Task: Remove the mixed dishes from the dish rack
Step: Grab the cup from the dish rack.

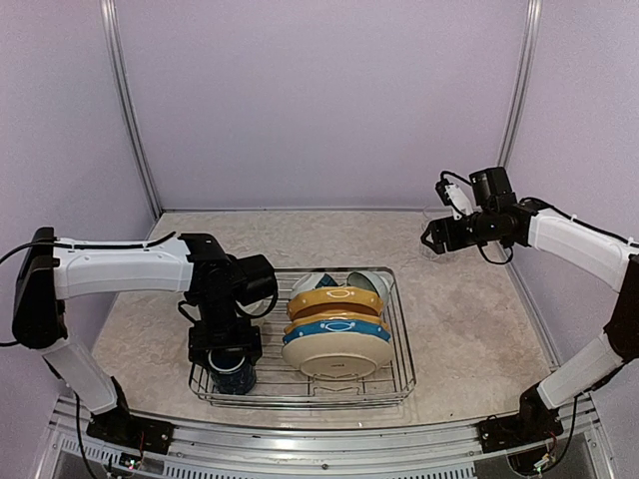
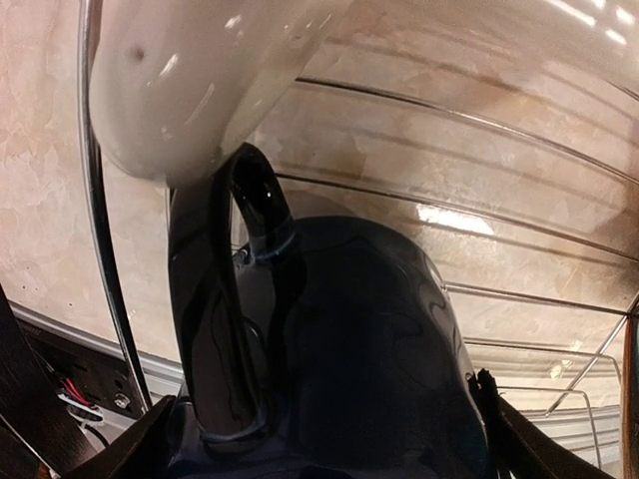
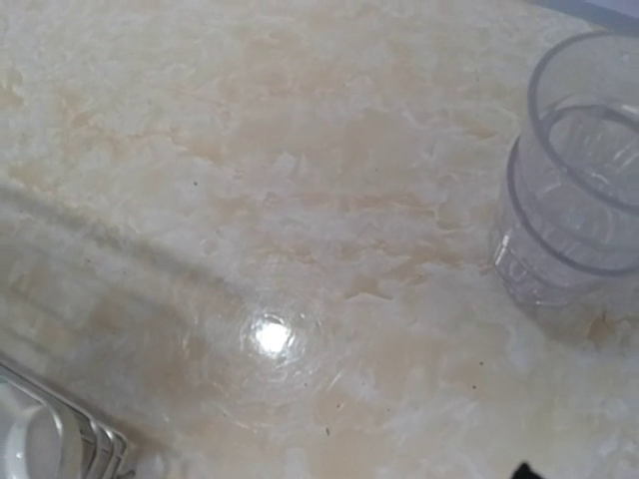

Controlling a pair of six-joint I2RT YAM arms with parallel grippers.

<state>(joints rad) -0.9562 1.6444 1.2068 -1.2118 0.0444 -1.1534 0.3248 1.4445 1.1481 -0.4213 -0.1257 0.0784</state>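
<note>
The silver wire dish rack (image 1: 399,374) stands at the table's front centre. In it, on edge, are a mustard yellow plate (image 1: 334,299), a blue-rimmed plate (image 1: 334,330) and a cream plate (image 1: 337,357). A teal-and-white bowl (image 1: 367,282) sits behind them. My left gripper (image 1: 228,351) reaches down into the rack's front left corner, shut on the navy mug (image 1: 233,376). In the left wrist view the mug (image 2: 369,349) fills the space between my fingers, handle to the left. My right gripper (image 1: 433,238) hangs high over the right of the table. Two stacked clear tumblers (image 3: 574,190) stand on the table below it.
A cream rounded dish (image 2: 170,90) lies just past the navy mug's handle; I cannot tell which dish it is. The rack's corner (image 3: 60,439) shows at the lower left of the right wrist view. Lilac walls close the table at the back and sides.
</note>
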